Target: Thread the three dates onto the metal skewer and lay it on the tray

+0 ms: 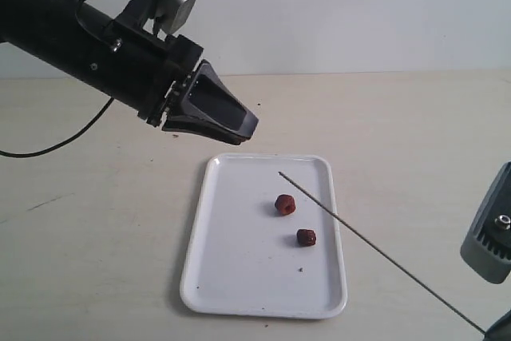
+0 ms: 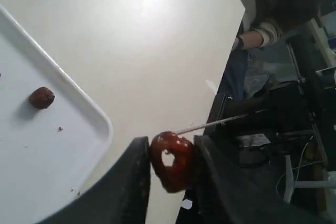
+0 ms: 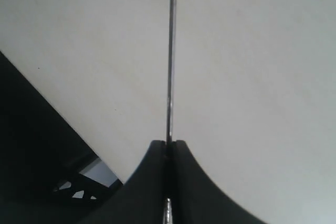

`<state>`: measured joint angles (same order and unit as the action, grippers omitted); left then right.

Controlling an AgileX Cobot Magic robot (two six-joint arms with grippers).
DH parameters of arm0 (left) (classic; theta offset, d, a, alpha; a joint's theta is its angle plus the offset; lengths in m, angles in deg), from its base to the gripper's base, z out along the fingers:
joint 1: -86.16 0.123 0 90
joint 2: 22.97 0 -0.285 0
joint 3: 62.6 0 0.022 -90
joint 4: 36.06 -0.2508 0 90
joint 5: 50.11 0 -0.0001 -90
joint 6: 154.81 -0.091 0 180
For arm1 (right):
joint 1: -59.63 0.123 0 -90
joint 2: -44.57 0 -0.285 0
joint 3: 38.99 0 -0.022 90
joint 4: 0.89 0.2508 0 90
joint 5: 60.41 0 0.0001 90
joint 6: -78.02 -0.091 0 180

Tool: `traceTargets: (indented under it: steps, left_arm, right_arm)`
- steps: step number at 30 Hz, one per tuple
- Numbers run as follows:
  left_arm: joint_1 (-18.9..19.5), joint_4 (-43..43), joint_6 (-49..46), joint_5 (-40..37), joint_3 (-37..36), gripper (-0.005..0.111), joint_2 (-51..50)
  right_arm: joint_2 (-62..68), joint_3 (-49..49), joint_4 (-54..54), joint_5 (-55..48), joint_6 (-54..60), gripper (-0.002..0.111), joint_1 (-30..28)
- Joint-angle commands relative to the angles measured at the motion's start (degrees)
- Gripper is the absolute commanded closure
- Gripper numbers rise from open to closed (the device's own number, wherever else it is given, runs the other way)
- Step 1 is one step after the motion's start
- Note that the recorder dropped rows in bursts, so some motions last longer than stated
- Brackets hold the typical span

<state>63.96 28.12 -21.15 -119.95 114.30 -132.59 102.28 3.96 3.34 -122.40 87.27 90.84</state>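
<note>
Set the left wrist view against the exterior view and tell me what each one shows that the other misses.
Left wrist only: a date clamped in the left gripper. Exterior only: two loose dates on the tray, and the metal skewer with its tip over the tray. Both: the tray, one loose date, some of the skewer.

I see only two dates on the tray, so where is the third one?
The third date is pinched in the left gripper, shown in the left wrist view, up over the table by the tray's far left corner.
</note>
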Motion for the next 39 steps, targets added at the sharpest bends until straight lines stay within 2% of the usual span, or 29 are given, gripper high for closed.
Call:
traceTargets:
  steps: [1,11,14,18,22,26,30,34,37,39]
  left_arm:
    - [-0.55,0.33,-4.33,-0.13,-0.14,0.077,0.49]
    - [-1.20,-3.79,-13.79,-0.13,-0.14,0.077,0.61]
    - [-1.20,-10.19,-19.60,-0.13,0.49,0.077,1.21]
    - [-1.20,-22.92,-19.34,-0.13,2.22,0.077,1.25]
    - [-1.20,-31.59,-19.25,-0.13,3.39,0.077,1.25]
    - [-3.57,-41.87,-19.25,-0.13,4.24,0.077,1.25]
    - [-7.95,-48.87,-19.25,1.31,4.24,0.077,1.25]
    - [-11.11,-50.45,-19.40,7.44,4.24,0.077,1.25]
    - [-11.22,-49.55,-18.28,7.93,4.86,0.077,1.35]
    - [-10.48,-42.43,-15.18,7.77,5.59,0.077,1.45]
  right_arm:
    - [0.03,0.25,1.89,4.74,3.39,0.108,0.07]
    - [0.13,0.25,2.31,5.34,3.22,0.108,0.07]
    - [0.13,0.25,3.20,2.67,3.43,0.108,0.07]
    - [0.13,0.25,3.20,1.40,3.58,0.108,0.07]
    - [0.13,0.25,3.32,1.41,3.72,0.108,0.07]
    - [0.13,0.25,3.59,1.42,3.83,0.108,0.07]
    - [0.23,0.25,4.69,1.42,4.66,0.108,0.07]
    - [0.23,0.25,4.91,1.31,4.66,0.108,0.07]
    - [0.23,0.25,4.91,1.31,4.66,0.108,0.07]
    - [0.23,0.49,4.91,2.00,4.55,0.108,0.07]
